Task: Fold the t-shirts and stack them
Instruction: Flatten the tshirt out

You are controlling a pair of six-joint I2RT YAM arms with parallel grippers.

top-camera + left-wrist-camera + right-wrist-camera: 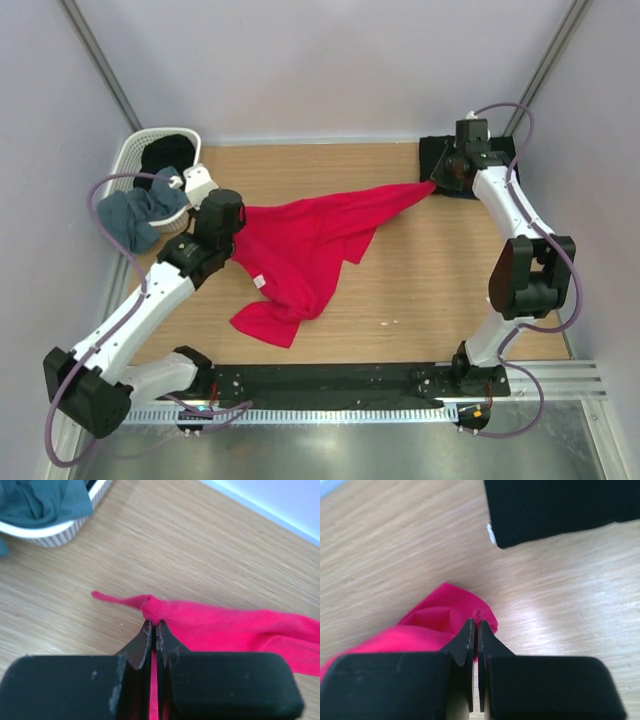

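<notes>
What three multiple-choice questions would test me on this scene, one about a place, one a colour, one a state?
1. The white basket stands: A far left; B far right; C centre.
2. The stretched t-shirt is: A black; B red; C yellow.
3. The left end effector is: A wide open; B gripping the basket; C shut on the stretched t-shirt.
Answers: 1 A, it sits in the far-left corner; 2 B, the cloth is crimson; 3 C, it pinches a red fold.
</notes>
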